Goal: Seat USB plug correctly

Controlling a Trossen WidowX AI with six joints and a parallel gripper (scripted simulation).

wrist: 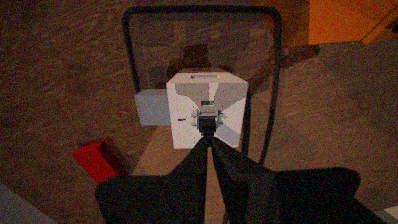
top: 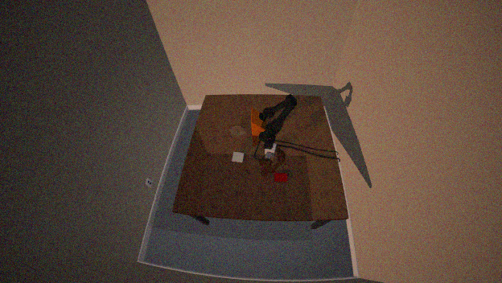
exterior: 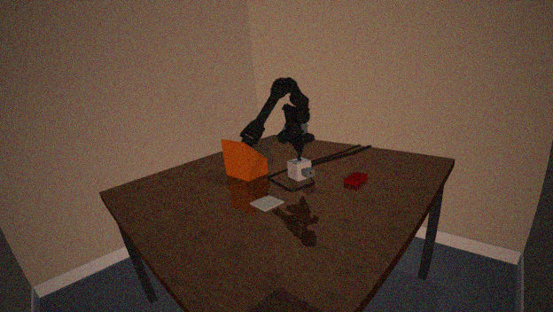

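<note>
The white power cube (top: 273,147) (exterior: 293,170) (wrist: 182,135) stands on the table (top: 241,193) (exterior: 213,230). My gripper (exterior: 299,157) (wrist: 208,141) points down at the top of the cube and is shut on the small dark USB plug (wrist: 207,124). In the wrist view the plug is over the middle of the cube's top face, with a grey metal part just in front of it. A small dark slot shows beyond that part. How deep the plug sits, and whether it is inside the socket, cannot be told.
A grey block (exterior: 307,172) (wrist: 153,107) sticks out from the cube's side. A black cable (exterior: 341,155) (wrist: 276,75) loops around the cube. An orange wedge (top: 257,125) (exterior: 244,161) (wrist: 345,22), a red block (top: 281,177) (exterior: 355,180) (wrist: 95,161) and a white square (top: 237,157) (exterior: 267,203) lie nearby.
</note>
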